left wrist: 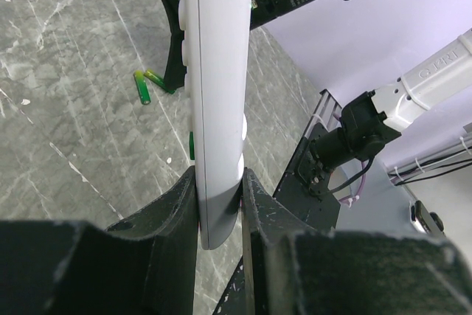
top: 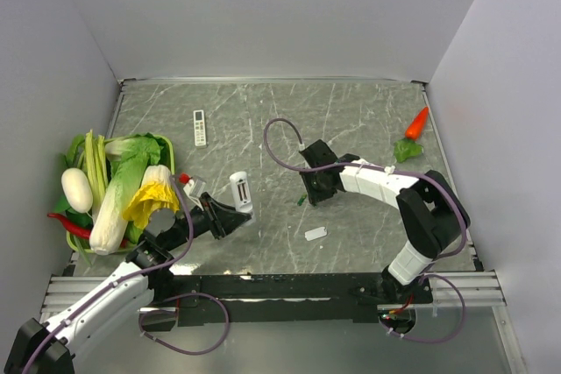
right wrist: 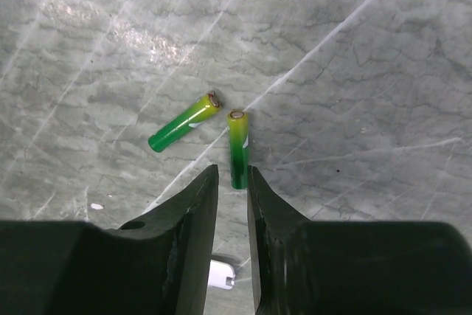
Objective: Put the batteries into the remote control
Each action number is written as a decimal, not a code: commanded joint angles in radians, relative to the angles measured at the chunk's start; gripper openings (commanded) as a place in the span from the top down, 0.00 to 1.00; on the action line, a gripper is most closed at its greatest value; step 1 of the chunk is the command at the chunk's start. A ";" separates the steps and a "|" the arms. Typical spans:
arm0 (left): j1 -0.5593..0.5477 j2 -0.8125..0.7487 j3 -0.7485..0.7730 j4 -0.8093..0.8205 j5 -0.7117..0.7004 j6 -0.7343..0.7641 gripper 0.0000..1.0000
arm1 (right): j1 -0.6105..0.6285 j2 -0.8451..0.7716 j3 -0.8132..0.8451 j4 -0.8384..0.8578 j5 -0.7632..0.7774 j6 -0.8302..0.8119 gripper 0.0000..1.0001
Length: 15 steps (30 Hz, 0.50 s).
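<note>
Grey marbled table [top: 351,129] between pale walls. The left gripper [left wrist: 220,204] clamps the white remote control [left wrist: 217,71] by one end, at 9 o'clock from the right gripper [right wrist: 232,182]. The right gripper's fingers stand narrowly parted above the two green batteries [right wrist: 184,131]; the one at 12 o'clock [right wrist: 237,149] possibly reaches between the tips
</note>
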 commanded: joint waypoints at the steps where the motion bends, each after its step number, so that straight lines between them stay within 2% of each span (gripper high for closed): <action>1: 0.001 0.006 0.022 0.058 0.005 0.001 0.99 | -0.004 0.045 -0.005 -0.020 -0.018 0.004 0.71; 9: 0.002 0.006 0.019 0.061 0.003 -0.010 0.99 | -0.004 0.057 -0.012 -0.019 -0.022 0.008 0.76; 15: 0.001 0.027 0.019 0.088 0.008 -0.021 0.99 | -0.004 0.004 -0.021 -0.033 -0.015 0.005 0.96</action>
